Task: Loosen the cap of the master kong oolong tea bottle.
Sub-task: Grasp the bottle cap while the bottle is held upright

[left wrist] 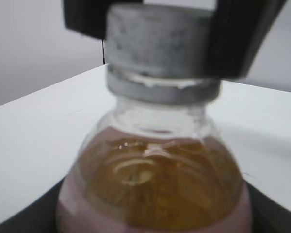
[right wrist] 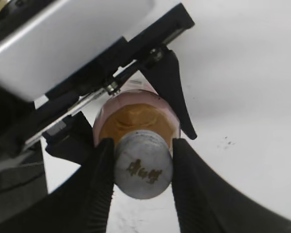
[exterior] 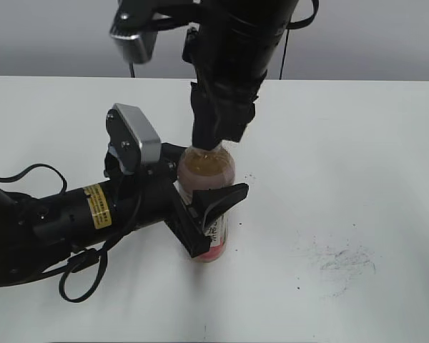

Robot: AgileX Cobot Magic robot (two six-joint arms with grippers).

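The master kong oolong tea bottle [exterior: 209, 179] stands upright at frame centre, cap [right wrist: 142, 165] upward; left pincer [exterior: 209, 220] clamps its body, right pincer [right wrist: 142, 167] its cap.

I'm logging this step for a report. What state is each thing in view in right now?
cap: on the bottle, clamped between the right gripper's fingers.
bottle: upright on the table, tea nearly up to the shoulder, body clamped by the left gripper.
right gripper: shut on the cap from above.
left gripper: shut around the bottle's body from the side.
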